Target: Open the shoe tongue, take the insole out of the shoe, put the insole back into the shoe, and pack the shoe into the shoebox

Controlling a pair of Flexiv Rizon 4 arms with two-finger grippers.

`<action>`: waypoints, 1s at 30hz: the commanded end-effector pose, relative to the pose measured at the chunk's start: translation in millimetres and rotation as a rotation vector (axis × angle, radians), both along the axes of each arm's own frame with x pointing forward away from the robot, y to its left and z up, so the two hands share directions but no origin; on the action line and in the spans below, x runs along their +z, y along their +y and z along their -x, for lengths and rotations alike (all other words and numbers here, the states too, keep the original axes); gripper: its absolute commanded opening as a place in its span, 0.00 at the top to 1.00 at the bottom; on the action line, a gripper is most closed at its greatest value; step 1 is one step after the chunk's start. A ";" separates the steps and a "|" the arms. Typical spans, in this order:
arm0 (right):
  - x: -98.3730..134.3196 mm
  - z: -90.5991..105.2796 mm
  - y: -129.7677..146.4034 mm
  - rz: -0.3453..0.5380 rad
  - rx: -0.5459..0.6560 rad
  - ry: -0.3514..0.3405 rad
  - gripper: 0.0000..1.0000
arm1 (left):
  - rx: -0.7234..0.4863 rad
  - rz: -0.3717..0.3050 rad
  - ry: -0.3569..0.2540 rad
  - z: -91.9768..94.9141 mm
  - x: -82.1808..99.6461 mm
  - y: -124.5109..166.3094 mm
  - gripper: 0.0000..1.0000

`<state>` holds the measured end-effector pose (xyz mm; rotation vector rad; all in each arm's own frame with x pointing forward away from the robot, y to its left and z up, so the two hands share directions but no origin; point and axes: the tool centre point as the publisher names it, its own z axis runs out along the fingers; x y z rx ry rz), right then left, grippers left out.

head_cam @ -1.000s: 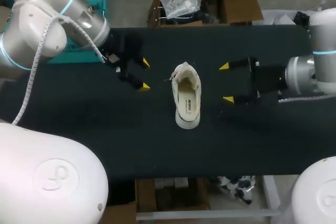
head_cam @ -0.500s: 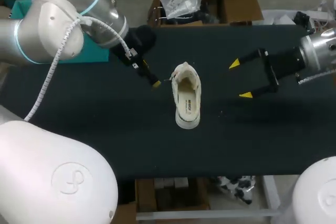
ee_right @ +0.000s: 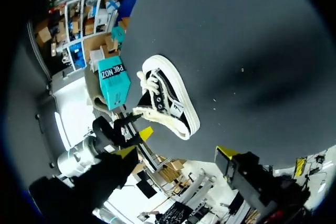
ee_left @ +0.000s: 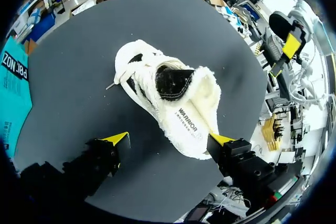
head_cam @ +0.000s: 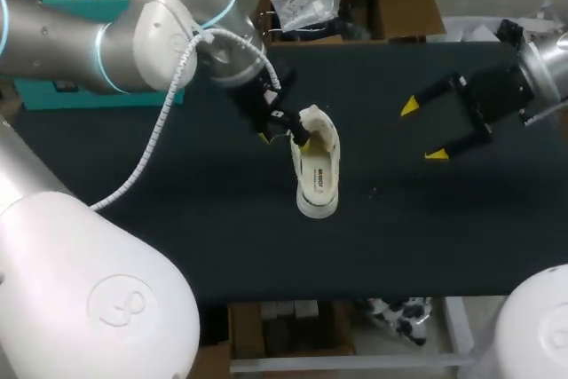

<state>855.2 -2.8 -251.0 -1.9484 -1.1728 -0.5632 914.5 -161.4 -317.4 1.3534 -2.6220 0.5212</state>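
The white shoe (head_cam: 316, 166) (ee_left: 176, 100) (ee_right: 167, 103) is lying opening-up at the middle of the black table (head_cam: 426, 237). The left gripper (head_cam: 284, 138) (ee_left: 169, 139) is hanging over its laced end, fingers spread, one over the shoe's opening and the other off to its left. The right gripper (head_cam: 423, 130) (ee_right: 176, 152) is hovering well apart from the shoe, fingers also spread wide and gripping nothing.

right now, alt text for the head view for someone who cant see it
A white shoe lies on a black table, opening upward. The left gripper, open, is close by its laced end; the right gripper, open, hangs well apart to the right.
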 end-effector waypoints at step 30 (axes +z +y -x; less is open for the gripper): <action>23.8 8.7 -9.1 0.361 0.129 -0.325 0.00 | 0.476 -0.309 0.185 11.9 -26.6 -23.2 0.53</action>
